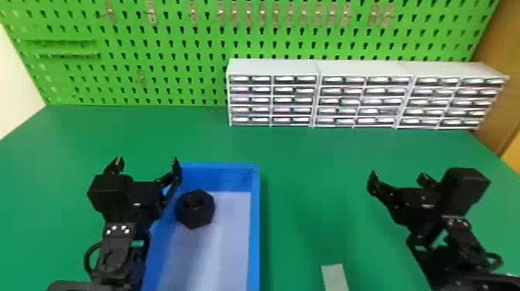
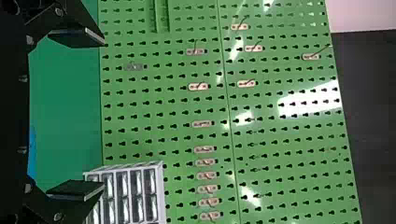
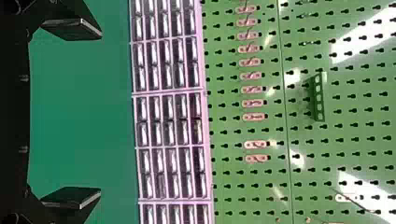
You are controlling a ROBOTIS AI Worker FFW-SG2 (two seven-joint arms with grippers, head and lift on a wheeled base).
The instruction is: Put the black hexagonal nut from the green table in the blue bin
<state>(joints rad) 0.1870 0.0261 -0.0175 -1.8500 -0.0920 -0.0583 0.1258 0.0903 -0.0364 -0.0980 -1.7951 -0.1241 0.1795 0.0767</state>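
Head view: left end effector [image 1: 147, 159], fingers spread wide, holding nothing; just to its right, black hexagonal nut [image 1: 195, 216], inside blue bin [image 1: 255, 216]. Right end effector [image 1: 398, 176], wide open, empty; beneath it, green table [image 1: 309, 162]; beyond it, white drawer cabinets [image 1: 363, 69].

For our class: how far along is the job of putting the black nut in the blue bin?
The placing looks done: the black nut lies inside the blue bin. Nothing is in hand: the left hand and right hand are both open and empty. Nothing of the job itself seems left.
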